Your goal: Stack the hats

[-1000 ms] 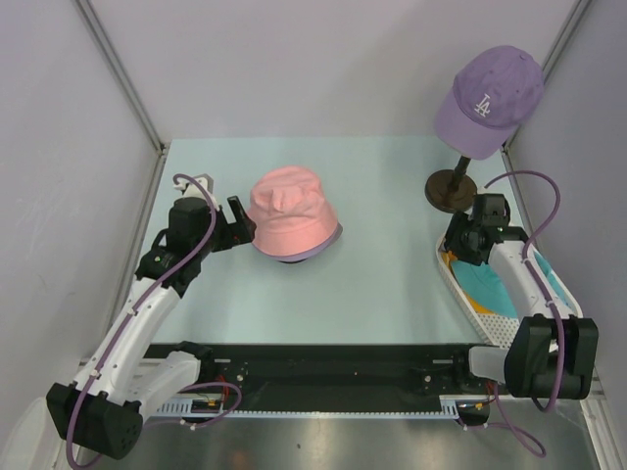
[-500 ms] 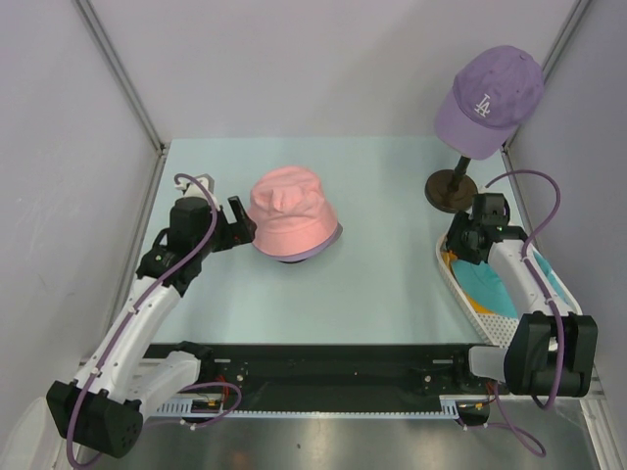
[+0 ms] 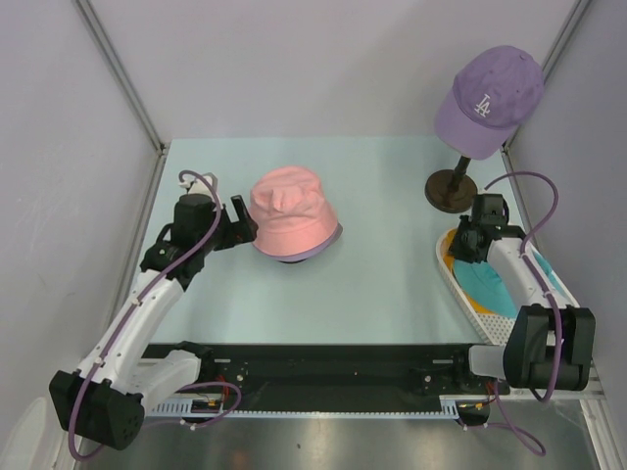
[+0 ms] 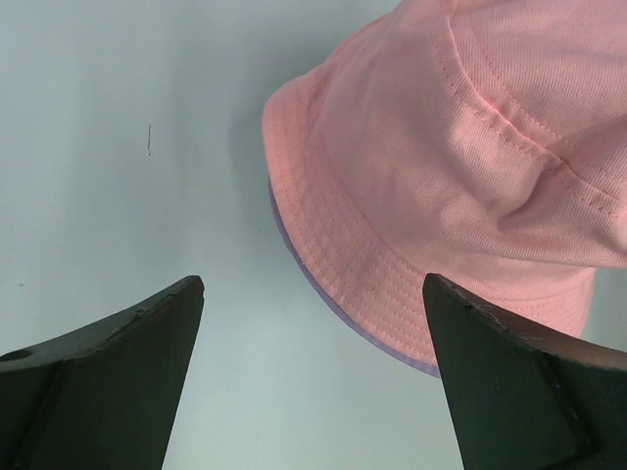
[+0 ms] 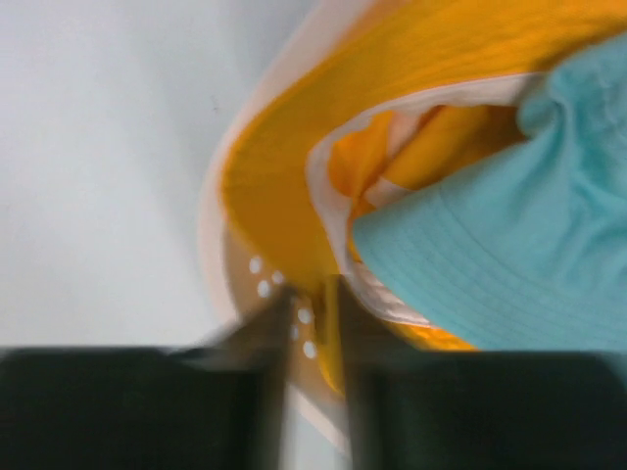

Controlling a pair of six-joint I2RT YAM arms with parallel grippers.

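Observation:
A pink hat (image 3: 292,220) (image 4: 470,147) sits crown-up on a lavender hat (image 3: 331,241) (image 4: 318,289), of which only a brim edge shows. My left gripper (image 3: 240,223) (image 4: 312,282) stands open well above the table just left of that pile, its fingers apart from the brim. An orange hat (image 3: 447,258) (image 5: 284,186) and a teal hat (image 3: 495,284) (image 5: 509,245) lie in a white tray (image 3: 472,305) (image 5: 211,245) at the right. My right gripper (image 3: 458,245) (image 5: 315,294) is shut on the orange hat's brim at the tray's far left end.
A purple baseball cap (image 3: 490,98) rests on a stand with a dark round base (image 3: 451,188), just behind the tray and the right gripper. Grey walls close in the table on the left, back and right.
My right gripper has closed from half open onto the orange hat's brim. The left arm has shifted slightly, its gripper still open beside the pink hat.

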